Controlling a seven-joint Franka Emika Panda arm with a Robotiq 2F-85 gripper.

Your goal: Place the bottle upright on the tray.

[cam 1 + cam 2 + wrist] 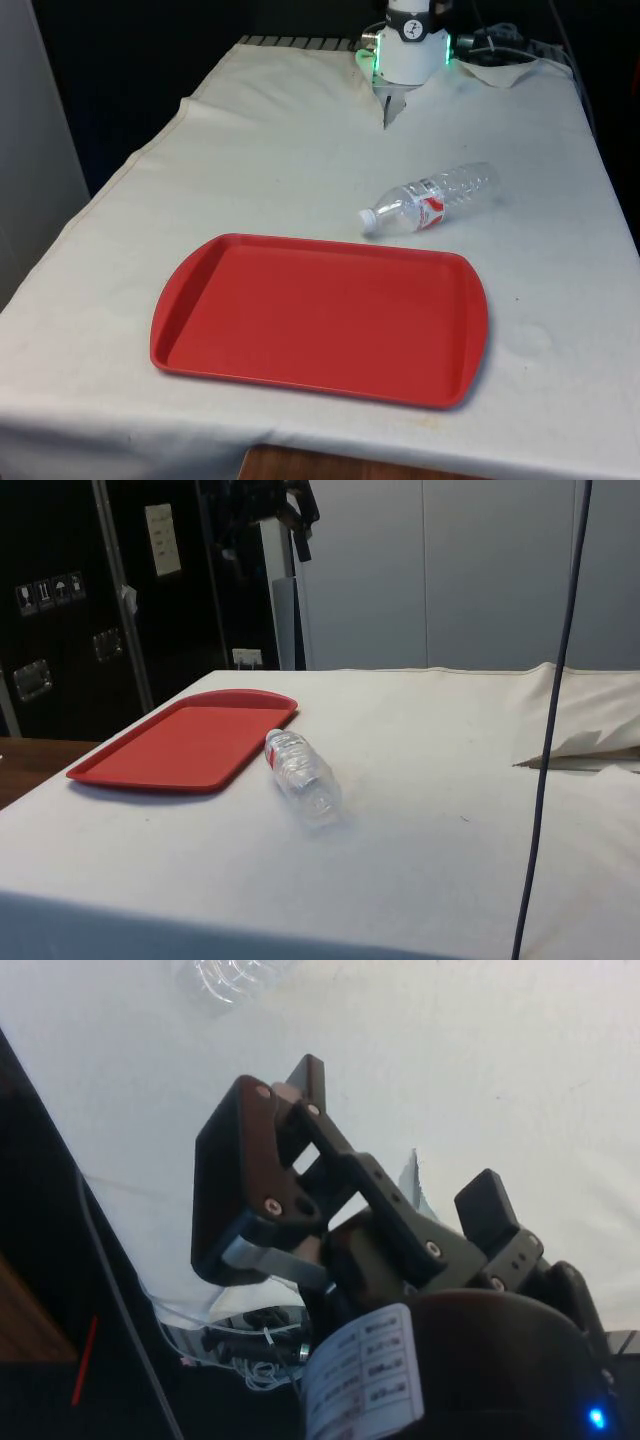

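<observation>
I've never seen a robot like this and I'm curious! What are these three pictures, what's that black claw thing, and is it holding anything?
These are three cameras looking at the same table at the same moment. One looks across the table, one looks from the side, and one sits on the robot's wrist.

The black claw is the robot's gripper, its hand. It has two fingers that squeeze together to pick things up. Right now the fingers are apart with nothing between them, so it holds nothing.

On the white cloth lies a clear plastic bottle with a white cap and a red and white label. It is lying on its side, not standing. Next to it is a flat red tray with nothing on it. The bottle is on the cloth beside the tray, not on it.

The robot's job is to stand the bottle up on the tray.
</observation>
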